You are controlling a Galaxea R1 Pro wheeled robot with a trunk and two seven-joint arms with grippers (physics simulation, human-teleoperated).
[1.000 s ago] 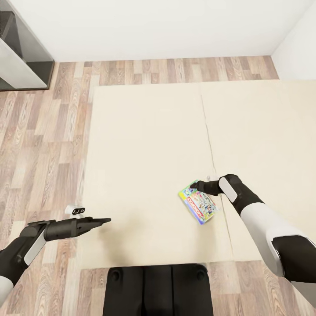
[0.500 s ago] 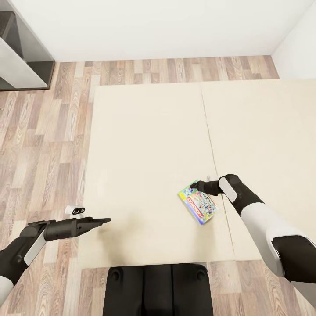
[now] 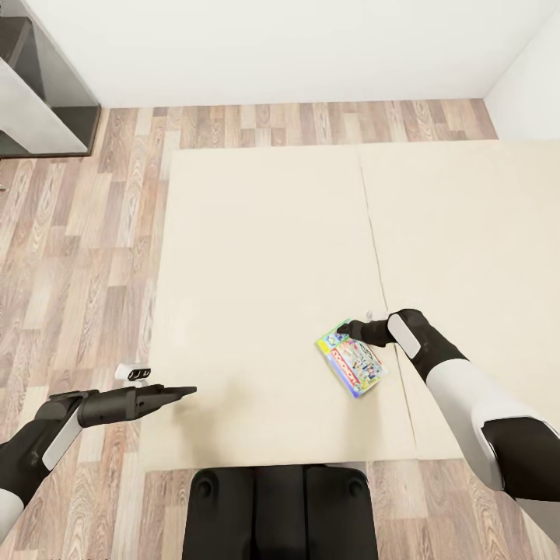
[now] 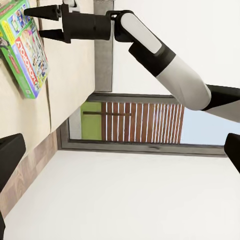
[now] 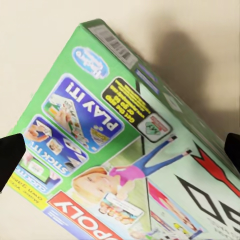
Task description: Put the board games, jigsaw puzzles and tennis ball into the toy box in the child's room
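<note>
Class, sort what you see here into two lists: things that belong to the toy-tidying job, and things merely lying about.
Belongs to the job:
- board game, green-bordered, held above the bed
- bed, beneath it
- right gripper, holding the game's far end
- left gripper, beside the bed's edge, holding nothing

Just lying about:
- small white object on the wood floor
- dark-grey cabinet

Head camera: high, facing steeply down over the bed (image 3: pixel 264 257) and plank floor (image 3: pixel 78 233). Left wrist camera: low, looking sideways across the mattress (window beyond). Right wrist camera: very close above the board game (image 5: pixel 125 150), shared by all three views.
</note>
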